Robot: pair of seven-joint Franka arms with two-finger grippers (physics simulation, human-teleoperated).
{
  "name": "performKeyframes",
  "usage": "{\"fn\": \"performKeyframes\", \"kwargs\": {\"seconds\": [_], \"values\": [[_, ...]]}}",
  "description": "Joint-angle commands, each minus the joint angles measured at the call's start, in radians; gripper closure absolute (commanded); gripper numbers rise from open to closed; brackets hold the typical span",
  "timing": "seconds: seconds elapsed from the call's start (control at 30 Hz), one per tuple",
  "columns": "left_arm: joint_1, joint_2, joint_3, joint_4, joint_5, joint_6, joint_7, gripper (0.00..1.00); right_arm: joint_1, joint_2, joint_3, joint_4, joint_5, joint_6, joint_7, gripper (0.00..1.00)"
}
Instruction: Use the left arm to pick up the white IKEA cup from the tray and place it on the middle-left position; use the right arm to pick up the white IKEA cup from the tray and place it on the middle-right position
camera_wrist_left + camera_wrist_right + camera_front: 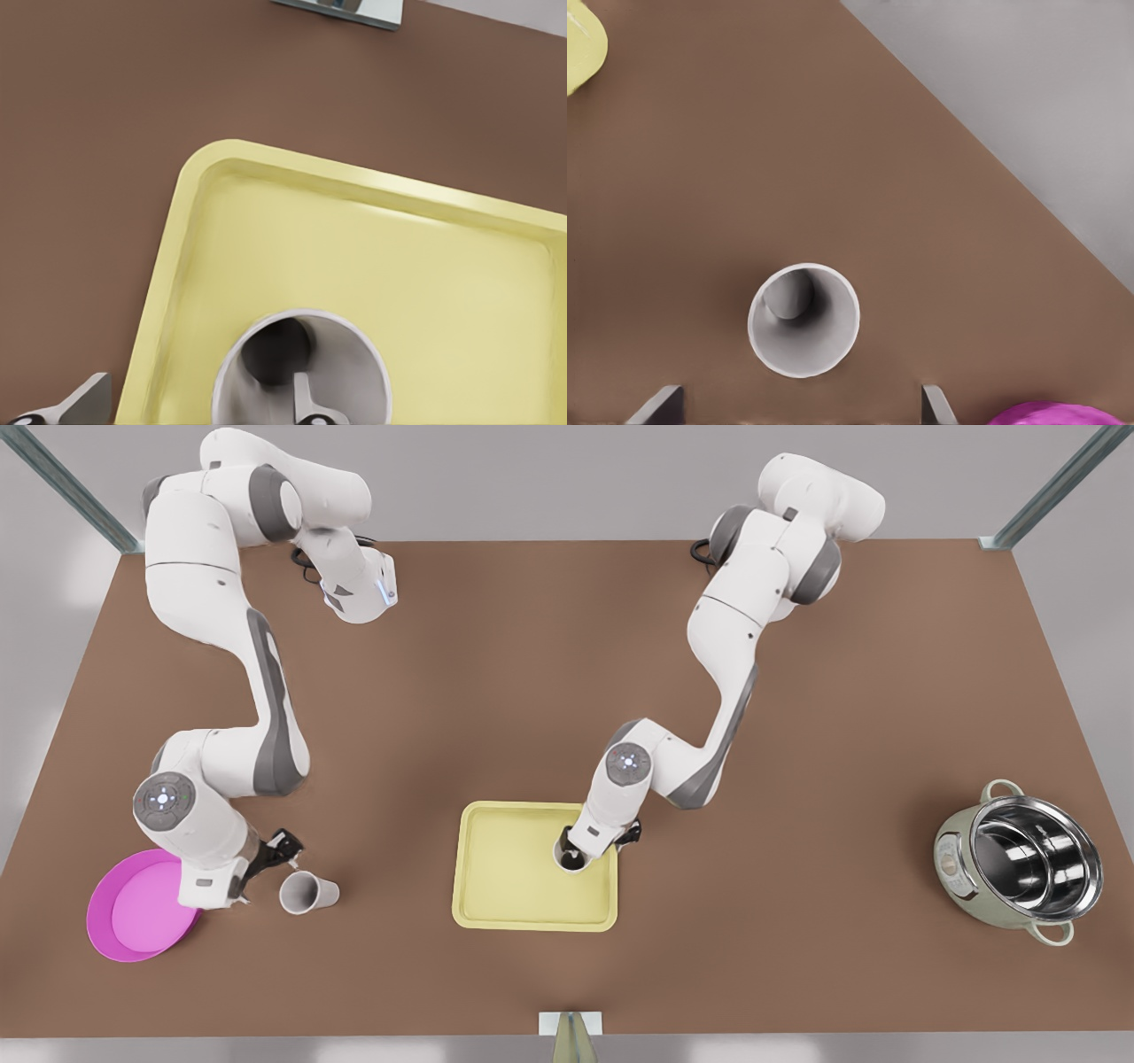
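here, largest thing first.
table (pixel 567 691): plain brown top that carries everything; a steel pot (pixel 1019 865) stands by the edge on the front view's right, well out of the work.
tray (pixel 514 868): pale yellow, near the middle of the table's near edge; one cup is left in it.
magenta dish (pixel 133 908): close to the table's near corner on the front view's left, a bystander to the task.
right gripper (pixel 266 868): fingers (pixel 656 403) spread wide and holding nothing. it sits just above and beside the cup on the table, which reads as a release just made.
left gripper (pixel 576 852): midway along the tray's side on the front view's right. one finger (pixel 306 398) dips inside the cup, the other (pixel 80 403) stays outside, so the jaws straddle the wall, apart and not yet pinched.
cup on the table (pixel 306 892): white, upright, mouth up, between dish and tray, just beside the dish. set down off the tray as a placed cup would be.
cup in the tray (pixel 301 372): white, upright near the middle of that side, waiting for the rim grip to close.
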Motion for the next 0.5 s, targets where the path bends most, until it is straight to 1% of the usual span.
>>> {"fn": "performKeyframes", "kwargs": {"seconds": [0.0,0.03,0.1,0.13,0.17,0.2,0.23,0.3,0.33,0.37,0.43,0.47], "values": [[-0.004,0.011,-0.002,0.001,0.0,0.008,-0.065,0.0,-0.002,-0.099,-0.012,0.001,0.057,-0.254,0.194,0.0],[-0.004,0.011,-0.003,0.001,0.0,0.008,-0.065,0.0,-0.048,-0.147,-0.005,0.002,0.163,-0.317,0.199,0.0],[-0.007,0.013,-0.003,0.001,0.001,0.008,-0.065,0.01,-0.061,-0.187,0.0,0.002,0.166,-0.354,0.21,0.0],[-0.007,0.011,-0.003,0.001,0.0,0.008,-0.065,0.14,-0.058,-0.207,0.004,0.002,0.152,-0.382,0.243,0.0],[-0.007,0.011,-0.006,0.004,-0.002,0.008,-0.066,0.32,-0.056,-0.225,0.003,0.004,0.13,-0.448,0.381,0.0],[-0.007,0.011,-0.018,0.008,-0.002,0.01,-0.071,0.42,-0.055,-0.234,0.009,0.02,0.113,-0.501,0.452,0.0],[-0.007,0.014,-0.018,0.007,-0.002,0.025,-0.071,0.45,-0.061,-0.241,0.006,0.047,0.113,-0.518,0.46,0.0],[-0.007,0.019,-0.02,0.011,-0.003,0.033,-0.077,0.59,0.005,-0.288,-0.029,0.034,0.112,-0.514,0.542,0.0],[-0.007,0.02,-0.021,0.011,-0.005,0.043,-0.079,0.64,0.028,-0.303,-0.049,0.034,0.112,-0.52,0.57,0.0],[-0.007,0.023,-0.023,0.011,-0.005,0.045,-0.079,0.72,0.021,-0.296,-0.048,0.036,0.113,-0.526,0.57,0.0],[-0.005,0.016,-0.021,0.011,-0.005,0.031,-0.077,0.81,0.024,-0.294,-0.046,0.034,0.118,-0.547,0.589,0.0],[-0.005,0.007,-0.02,0.011,-0.002,0.002,-0.075,0.81,0.022,-0.285,-0.046,0.034,0.12,-0.549,0.589,0.0]]}}
